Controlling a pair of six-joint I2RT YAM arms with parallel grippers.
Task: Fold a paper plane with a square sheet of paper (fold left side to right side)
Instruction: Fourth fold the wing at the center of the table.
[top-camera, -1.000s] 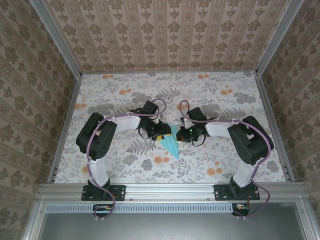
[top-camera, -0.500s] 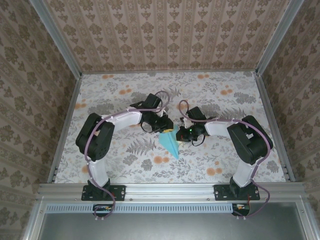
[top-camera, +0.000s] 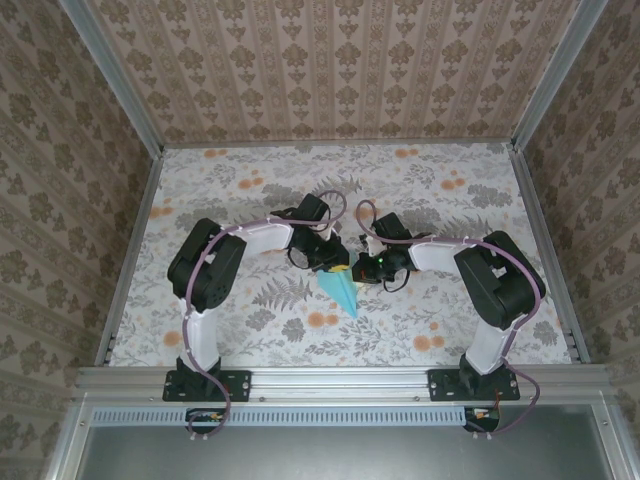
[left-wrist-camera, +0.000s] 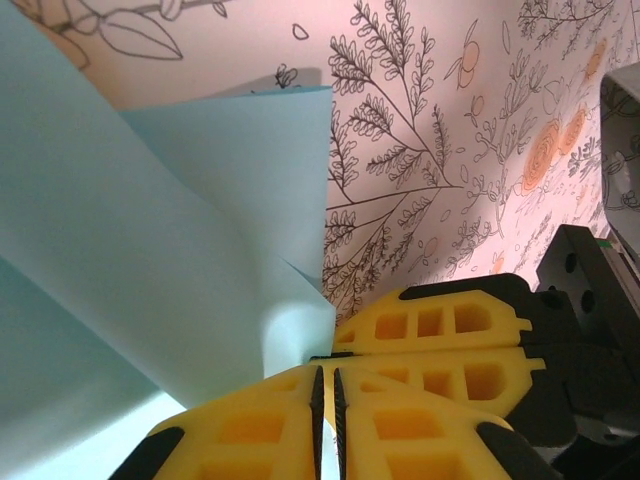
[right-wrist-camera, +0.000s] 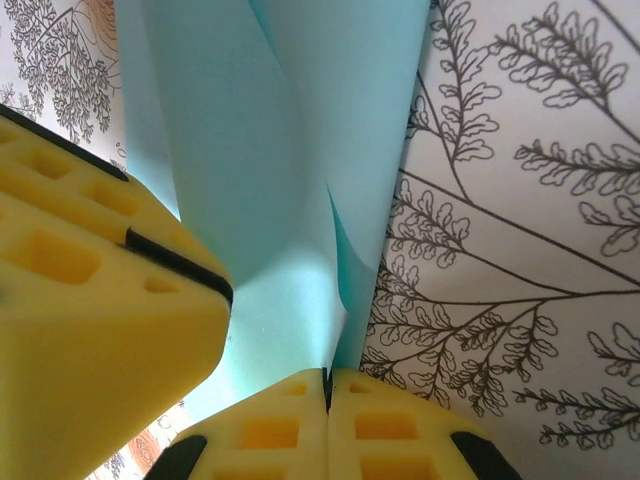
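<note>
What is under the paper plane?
The floral table surface lies beneath the paper plane, whose wide end the right gripper pinches. The patch its folds cover cannot be seen.

Lying midway on the tabletop (top-camera: 450, 200), tip toward the near edge: paper plane (top-camera: 343, 291) (light blue). Touching its far end, left gripper (top-camera: 337, 266) and right gripper (top-camera: 358, 272), close together.
</note>
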